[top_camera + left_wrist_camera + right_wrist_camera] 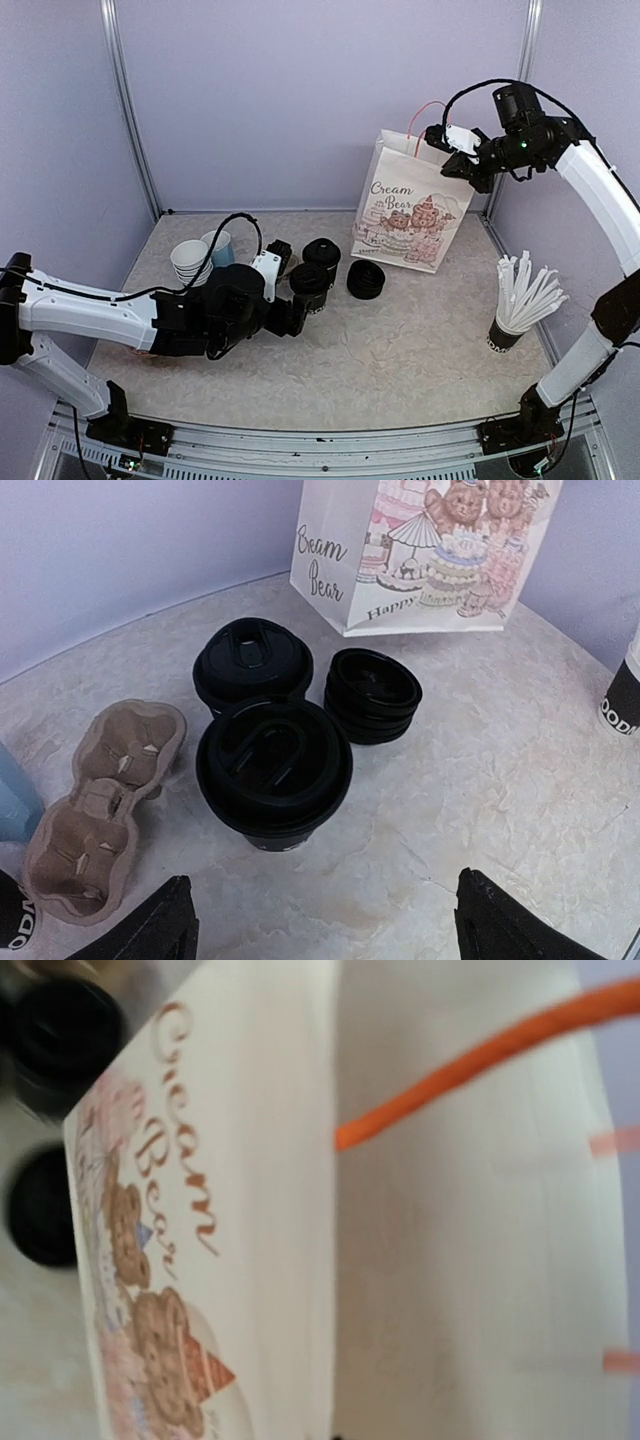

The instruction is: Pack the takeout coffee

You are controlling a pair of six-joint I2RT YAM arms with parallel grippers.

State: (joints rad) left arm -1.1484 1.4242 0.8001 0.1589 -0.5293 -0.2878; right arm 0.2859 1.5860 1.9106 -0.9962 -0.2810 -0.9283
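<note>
Takeout coffee upright on the table (400, 350): nearer cup (309, 279) and farther cup (322, 251), lids up, long axes vertical, one just behind the other. Just left of a stack of loose lids (366, 279), close to the paper bag (412, 205). Cup bases mostly hidden under the lids in the left wrist view. Left jaws spread wide, well above the table, aimed at the nearer cup, not touching. Right jaws closed at the bag's top near its orange handle (470, 1060); any hold hard to make out, wrist view blurred.
</note>
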